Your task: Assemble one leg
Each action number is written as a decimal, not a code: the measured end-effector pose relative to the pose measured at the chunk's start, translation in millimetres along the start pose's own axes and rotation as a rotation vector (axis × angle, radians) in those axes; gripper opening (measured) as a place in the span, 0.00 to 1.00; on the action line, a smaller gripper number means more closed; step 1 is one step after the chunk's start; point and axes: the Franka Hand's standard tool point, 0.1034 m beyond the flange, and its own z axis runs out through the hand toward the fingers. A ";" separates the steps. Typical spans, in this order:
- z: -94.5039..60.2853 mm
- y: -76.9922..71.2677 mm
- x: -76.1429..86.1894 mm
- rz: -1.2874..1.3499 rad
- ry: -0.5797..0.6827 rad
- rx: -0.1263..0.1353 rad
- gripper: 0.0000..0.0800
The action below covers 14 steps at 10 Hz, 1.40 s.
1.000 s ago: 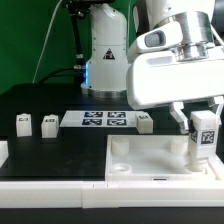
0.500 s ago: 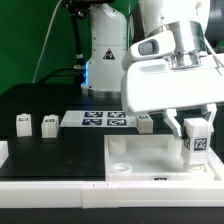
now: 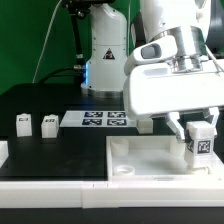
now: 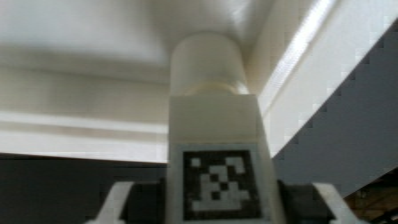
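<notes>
While my hand [image 3: 202,134] is clamped on the leg [image 3: 205,149], one of my fingers [image 4: 125,203] presses each of its side faces. The leg stands upright low at the exterior view's right, over the near right corner of the big white top [image 3: 150,172]. Whether its lower end touches that piece I cannot tell.

I judge the leg light and stiff, a hard little block that will not give under a squeeze. Its faces look smooth, so it could slip or twist if I grip loosely. The flat opposite sides are the place to hold, with the tag [image 4: 217,186] face left clear. The wrist view shows the square body carrying on into a rounded stub [image 4: 210,62], which should stay free as well.

Everything white here looks like matt plastic. The top is a broad flat slab with a raised rim and a round socket [image 3: 121,148] at its corner. It lies on the black bench [image 3: 60,150]. Beyond it lies the thin marker board [image 3: 105,119], and two spare legs [image 3: 23,122] stand at middle left.
</notes>
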 end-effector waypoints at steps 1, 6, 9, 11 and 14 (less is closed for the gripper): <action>0.0 0.1 -0.1 0.000 0.000 0.000 0.46; 0.2 0.2 -0.3 0.000 -0.001 0.000 0.81; 0.2 0.2 -0.3 0.000 -0.001 0.000 0.81; 1.5 -2.6 -3.4 -0.001 -0.053 0.013 0.81; 2.3 -3.3 3.5 0.007 -0.234 0.050 0.81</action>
